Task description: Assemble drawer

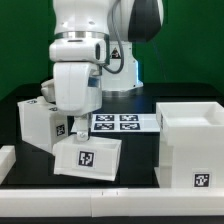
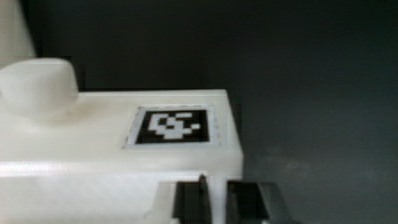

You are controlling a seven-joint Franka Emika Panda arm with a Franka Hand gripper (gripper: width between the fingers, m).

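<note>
Three white drawer parts stand out against the dark counter (image 1: 138,150). The big shell (image 1: 190,145) stands at the exterior view's right, with an opening at its top and a square tag low on its near face. One knobbed tray (image 1: 38,122) sits at the exterior view's left, farther back and partly hidden by the arm (image 1: 85,50). The second tray (image 1: 88,158) is near the middle, just in front of the first. It is tilted, with its tagged face turned up toward the camera and its far edge raised under the wrist. Whether the two trays touch cannot be told.

The marker board (image 1: 118,122) lies flat farther back, between the trays and the shell. A low white rail (image 1: 100,192) runs along the near edge.

The wrist view looks down on the tilted tray, showing its rounded knob (image 2: 39,85) and the tag (image 2: 173,126) beside it. The pincer (image 2: 217,200) is at the tray's edge. Its dark fingers (image 2: 187,200) are drawn close together with a thin white strip of the edge between them, so it appears to be grasping that tray.
</note>
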